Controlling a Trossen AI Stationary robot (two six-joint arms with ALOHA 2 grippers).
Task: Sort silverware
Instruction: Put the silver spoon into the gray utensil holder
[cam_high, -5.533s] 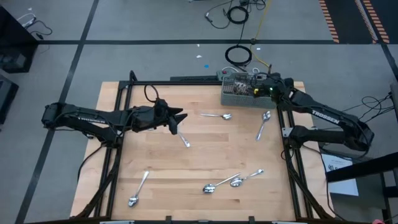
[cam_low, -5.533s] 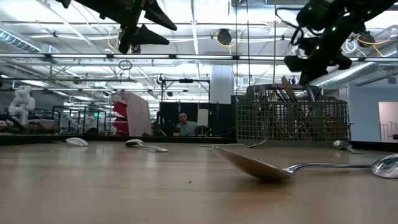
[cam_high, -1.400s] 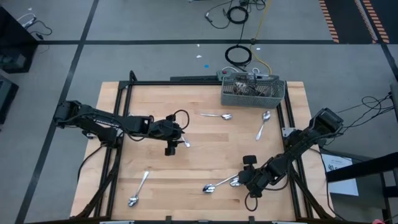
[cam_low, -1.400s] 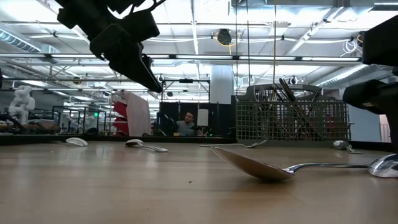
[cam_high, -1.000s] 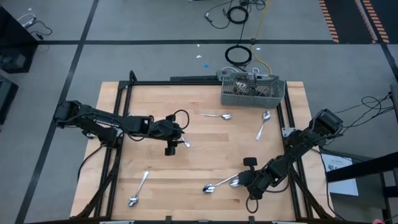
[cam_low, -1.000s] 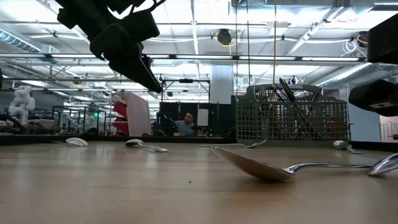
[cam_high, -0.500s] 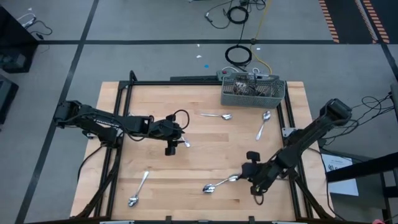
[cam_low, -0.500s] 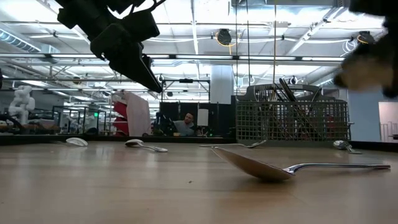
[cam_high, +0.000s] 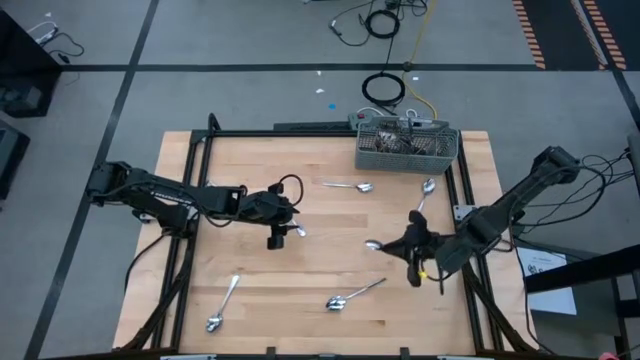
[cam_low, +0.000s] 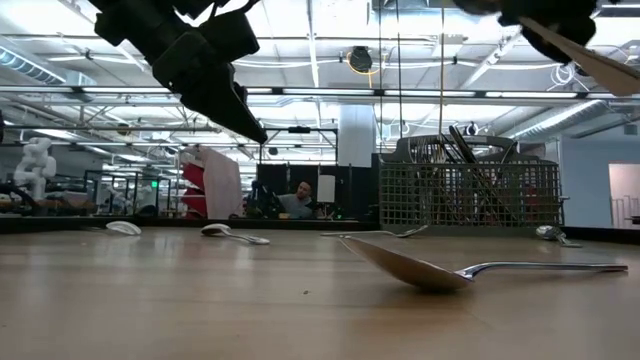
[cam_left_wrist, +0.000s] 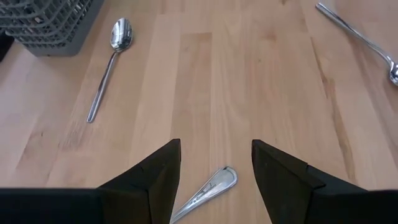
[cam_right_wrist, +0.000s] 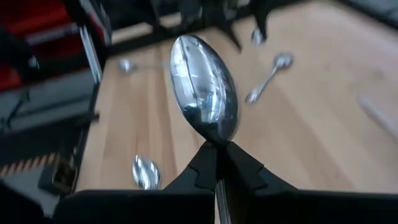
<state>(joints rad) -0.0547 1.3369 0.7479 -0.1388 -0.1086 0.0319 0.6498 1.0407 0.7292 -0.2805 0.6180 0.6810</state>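
While right claw (cam_right_wrist: 217, 155) pinches spoon (cam_right_wrist: 204, 88), handle hidden; left claw (cam_left_wrist: 214, 163) part open over half-hidden utensil handle (cam_left_wrist: 208, 191).

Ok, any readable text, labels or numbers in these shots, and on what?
None can be read as it stands.
Left arm: faint pale marks along it, too small to read.
Paper sheet on the floor right of the table: print too small to read.
Utensil handle in the left wrist view: stamped marks, too blurred to read.
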